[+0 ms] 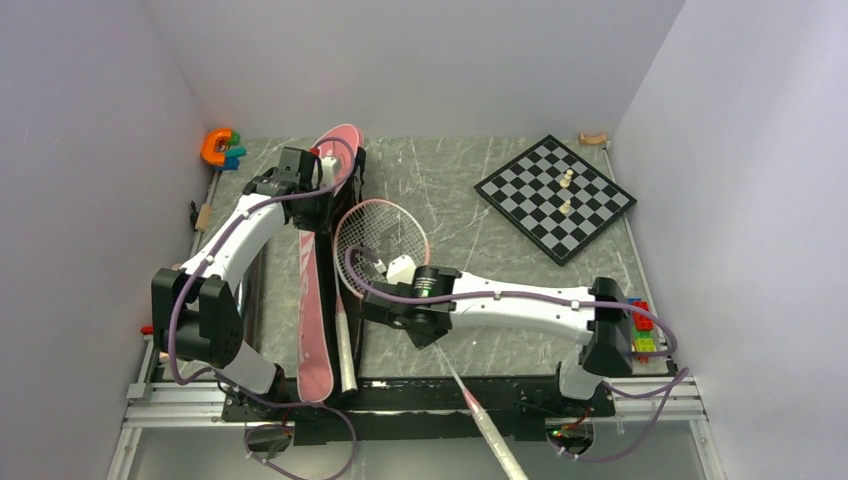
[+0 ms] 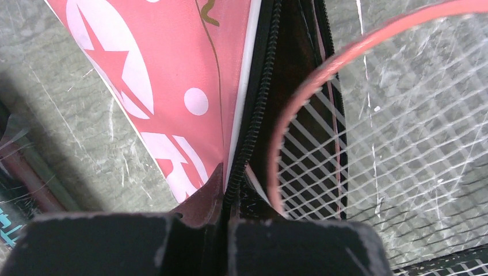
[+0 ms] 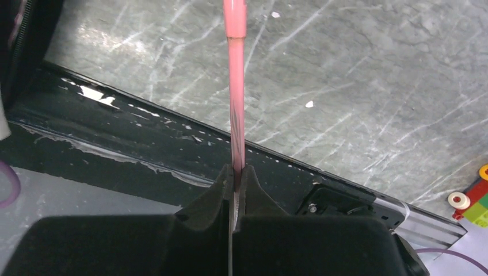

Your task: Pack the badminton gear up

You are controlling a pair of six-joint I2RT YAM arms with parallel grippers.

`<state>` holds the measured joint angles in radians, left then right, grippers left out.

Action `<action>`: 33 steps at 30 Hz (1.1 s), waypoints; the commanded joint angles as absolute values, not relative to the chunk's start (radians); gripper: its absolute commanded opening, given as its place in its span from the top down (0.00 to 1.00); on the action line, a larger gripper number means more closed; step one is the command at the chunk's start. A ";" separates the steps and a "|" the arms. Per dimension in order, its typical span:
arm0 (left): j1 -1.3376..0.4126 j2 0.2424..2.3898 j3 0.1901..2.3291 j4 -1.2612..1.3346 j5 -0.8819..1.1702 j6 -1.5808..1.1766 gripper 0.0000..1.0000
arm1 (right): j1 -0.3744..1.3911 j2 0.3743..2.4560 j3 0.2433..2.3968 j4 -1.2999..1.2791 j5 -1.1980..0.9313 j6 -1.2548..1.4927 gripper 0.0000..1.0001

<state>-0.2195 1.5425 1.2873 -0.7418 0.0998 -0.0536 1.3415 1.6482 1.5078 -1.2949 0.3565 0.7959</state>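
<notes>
Rackets [image 1: 383, 240]: two, one with shaft pinched in right hand [image 3: 236, 172], one in the open bag; pink bag [image 2: 190, 69]: one, edge pinched by left hand [image 2: 225, 221].

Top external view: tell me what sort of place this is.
Probably a lab robot test cell: plain white walls box in a marbled tabletop; left arm and right arm bolt onto an aluminium rail.

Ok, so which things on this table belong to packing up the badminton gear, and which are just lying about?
For the job: pink bag, its edge pinched by the left hand; racket, its shaft gripped by the right hand; second racket, its white handle at the open bag.
Just lying about: chessboard, orange toy, coloured blocks.
</notes>
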 commanded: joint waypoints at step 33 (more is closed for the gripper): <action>-0.229 1.464 1.275 -0.741 0.300 -0.039 1.00 | 1.169 2.053 1.974 -0.935 0.188 0.534 1.00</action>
